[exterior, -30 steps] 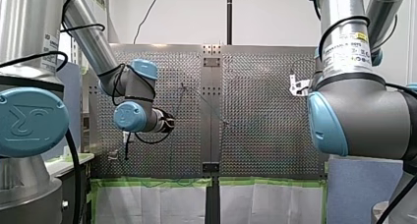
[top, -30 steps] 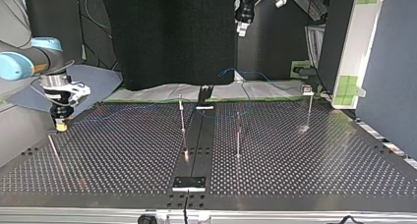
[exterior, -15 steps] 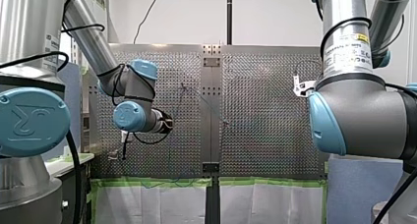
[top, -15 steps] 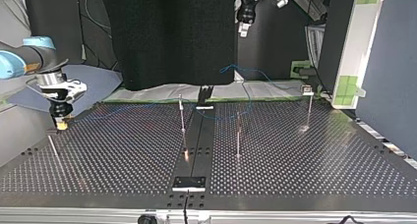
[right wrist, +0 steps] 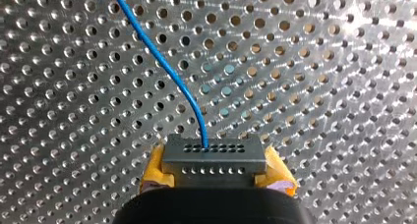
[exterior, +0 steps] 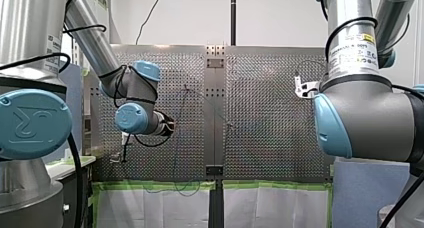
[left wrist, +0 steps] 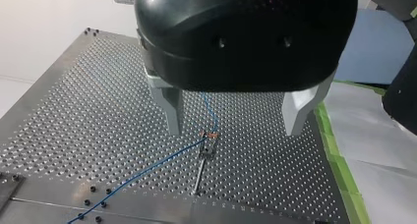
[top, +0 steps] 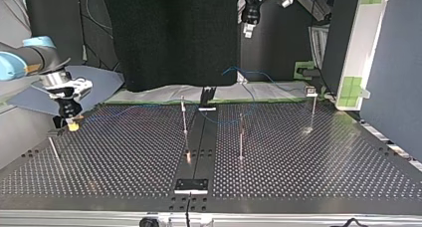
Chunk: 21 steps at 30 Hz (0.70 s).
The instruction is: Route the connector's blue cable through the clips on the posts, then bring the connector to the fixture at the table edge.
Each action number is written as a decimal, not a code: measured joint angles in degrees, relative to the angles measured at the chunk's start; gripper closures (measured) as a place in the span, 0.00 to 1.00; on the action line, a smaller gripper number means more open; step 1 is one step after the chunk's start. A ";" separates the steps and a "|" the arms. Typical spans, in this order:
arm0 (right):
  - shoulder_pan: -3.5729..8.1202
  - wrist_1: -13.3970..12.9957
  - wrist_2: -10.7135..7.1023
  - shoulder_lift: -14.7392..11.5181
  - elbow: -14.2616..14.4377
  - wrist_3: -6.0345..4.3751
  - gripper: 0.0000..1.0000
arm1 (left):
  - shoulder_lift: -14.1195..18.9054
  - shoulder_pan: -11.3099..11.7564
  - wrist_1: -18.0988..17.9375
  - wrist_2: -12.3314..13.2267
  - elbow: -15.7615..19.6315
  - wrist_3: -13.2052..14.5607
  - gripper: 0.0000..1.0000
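Observation:
In the right wrist view my right gripper [right wrist: 214, 177] is shut with its yellow pads [right wrist: 155, 171] on a dark grey connector [right wrist: 212, 155]. The blue cable [right wrist: 162, 62] leaves the connector's face and runs off over the perforated table. At the top view's left this gripper [top: 68, 121] hangs just above the table, beside a leaning post [top: 54, 152]. My left gripper [left wrist: 235, 128] is open and empty, high above a post [left wrist: 200, 172] whose clip [left wrist: 208, 149] carries the blue cable [left wrist: 147, 172]. In the top view it [top: 247, 29] hangs near the back.
Thin posts stand at mid-table [top: 184, 118] [top: 241, 137] and at the top view's right [top: 313, 110]. A black plate [top: 191, 185] sits at the near edge and a black bracket [top: 206, 96] at the far edge. Green tape [left wrist: 344, 184] lines the table's side.
My right gripper with the connector has shifted a little toward the top view's right and turned slightly. The cable's slack has swung. My left arm has barely moved.

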<state>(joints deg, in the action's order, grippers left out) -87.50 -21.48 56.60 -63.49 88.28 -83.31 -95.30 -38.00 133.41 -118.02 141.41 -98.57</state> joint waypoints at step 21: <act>3.79 1.32 -5.14 -1.75 -0.03 -2.85 1.00 | 0.00 0.01 0.19 -0.10 -0.01 0.14 0.00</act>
<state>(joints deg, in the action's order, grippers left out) -83.71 -20.17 51.45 -65.25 88.25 -86.17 -95.30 -37.99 133.61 -118.12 141.41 -98.43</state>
